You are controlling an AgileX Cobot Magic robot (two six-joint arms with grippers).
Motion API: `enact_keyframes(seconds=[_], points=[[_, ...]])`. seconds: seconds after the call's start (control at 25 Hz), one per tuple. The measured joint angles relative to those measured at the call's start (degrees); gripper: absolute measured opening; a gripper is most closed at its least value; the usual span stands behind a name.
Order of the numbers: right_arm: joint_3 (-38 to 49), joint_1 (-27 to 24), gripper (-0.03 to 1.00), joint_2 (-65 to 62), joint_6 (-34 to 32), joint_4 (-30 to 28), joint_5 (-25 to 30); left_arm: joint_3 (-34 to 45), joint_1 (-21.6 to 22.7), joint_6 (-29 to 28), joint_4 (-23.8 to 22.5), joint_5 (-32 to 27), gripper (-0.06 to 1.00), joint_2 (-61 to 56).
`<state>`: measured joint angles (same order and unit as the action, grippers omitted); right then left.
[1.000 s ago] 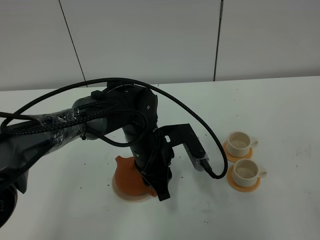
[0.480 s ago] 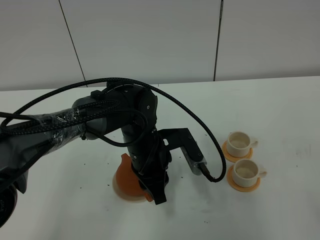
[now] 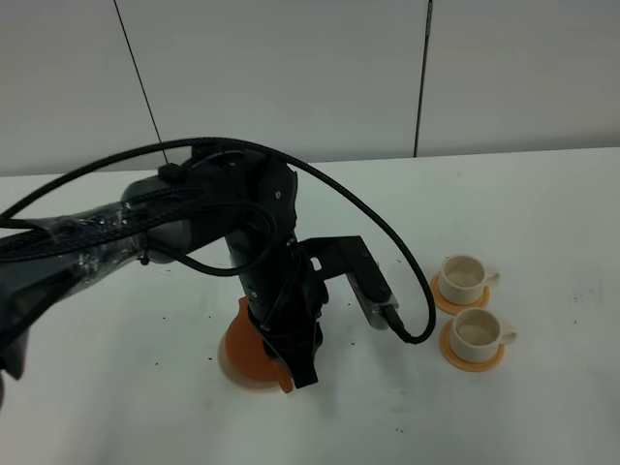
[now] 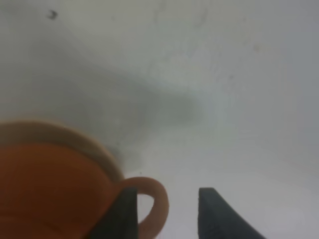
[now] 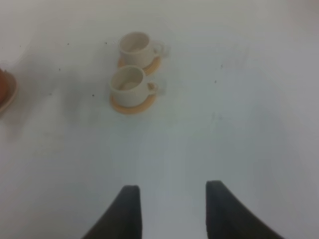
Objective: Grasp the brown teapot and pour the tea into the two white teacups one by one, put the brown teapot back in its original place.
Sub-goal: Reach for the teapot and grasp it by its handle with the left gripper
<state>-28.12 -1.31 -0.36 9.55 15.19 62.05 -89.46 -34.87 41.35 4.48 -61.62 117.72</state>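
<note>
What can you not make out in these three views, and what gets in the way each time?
- Lid of the brown teapot: in the exterior high view the left arm partly covers it; in the left wrist view it is cut off by the picture's edge and blurred.
- Whether the white teacups hold tea: too small from above, blurred in the right wrist view.
- Right arm: outside the exterior high picture; only the right tool shows.

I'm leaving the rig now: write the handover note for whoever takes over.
Left gripper: open, jaws at the teapot handle, not clamped.
Right gripper: open above the table, holding nothing.
Teapot sits on its trivet; cups on coasters, apparently empty.
Done: left gripper at the handle.
Left: grasp, pour into each cup, return teapot to trivet.
</note>
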Motion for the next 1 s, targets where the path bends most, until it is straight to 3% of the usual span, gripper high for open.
enact_keyframes(seconds=[0.2, 0.52, 0.76, 1.0], points=[[0.0, 0.0, 0.30, 0.0, 0.0, 0.0, 0.0, 0.0, 0.0, 0.0, 2.6, 0.0, 0.36, -1.9], [0.0, 0.0, 0.30, 0.0, 0.0, 0.0, 0.0, 0.0, 0.0, -1.2, 13.5, 0.4, 0.36, -1.9], [0.0, 0.0, 0.30, 0.0, 0.0, 0.0, 0.0, 0.0, 0.0, -6.1, 14.6, 1.6, 0.36, -0.5], [0.0, 0.0, 0.30, 0.0, 0.0, 0.0, 0.0, 0.0, -0.5, -7.1, 14.7, 1.9, 0.36, 1.9]])
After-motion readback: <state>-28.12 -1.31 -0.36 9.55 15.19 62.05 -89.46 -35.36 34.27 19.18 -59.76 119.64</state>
